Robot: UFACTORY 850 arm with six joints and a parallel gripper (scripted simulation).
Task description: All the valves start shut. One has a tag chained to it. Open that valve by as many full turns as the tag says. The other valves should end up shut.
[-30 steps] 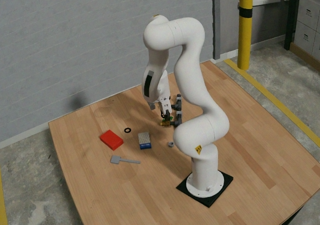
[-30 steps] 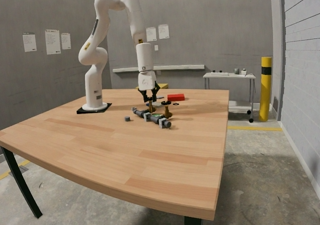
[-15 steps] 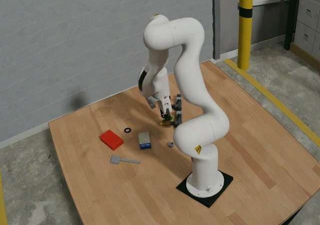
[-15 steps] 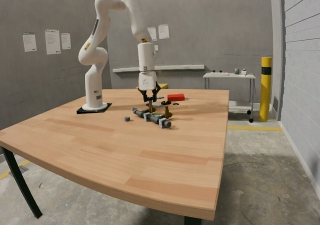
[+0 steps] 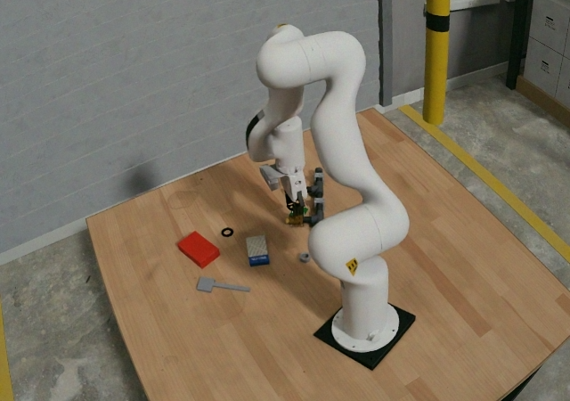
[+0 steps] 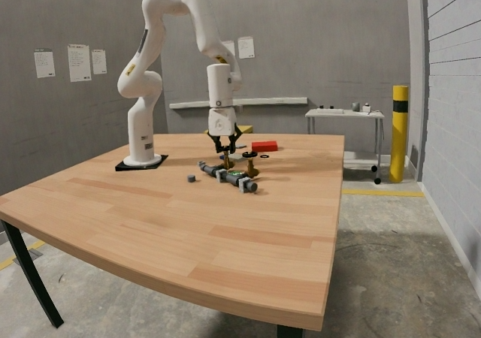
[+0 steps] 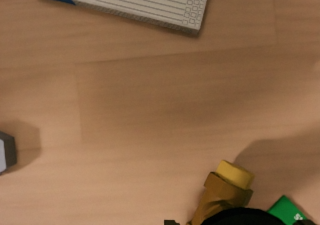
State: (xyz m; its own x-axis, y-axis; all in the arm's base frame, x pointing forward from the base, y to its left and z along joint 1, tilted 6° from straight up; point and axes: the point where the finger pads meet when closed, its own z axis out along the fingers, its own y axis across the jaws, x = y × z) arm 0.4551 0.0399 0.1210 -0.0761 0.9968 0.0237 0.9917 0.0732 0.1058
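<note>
A grey pipe (image 5: 317, 194) lies on the table and carries two brass valves with black handwheels. My gripper (image 5: 297, 200) points straight down over the nearer valve (image 6: 226, 160) and is shut on its handwheel (image 7: 240, 217). The wrist view shows that valve's brass body (image 7: 222, 197) with a yellow end cap (image 7: 234, 173). A green tag (image 7: 287, 210) lies on the table right beside this valve, and it also shows in the exterior view (image 6: 236, 172). The number on the tag is hidden. The other valve (image 6: 250, 164) stands free to the right, its handwheel (image 6: 249, 155) untouched.
A blue and white box (image 5: 256, 249), a red block (image 5: 198, 248), a black ring (image 5: 226, 232), a grey paddle tool (image 5: 221, 285) and a small grey cylinder (image 5: 304, 257) lie on the table near the pipe. The arm's base (image 5: 365, 323) stands at the front right.
</note>
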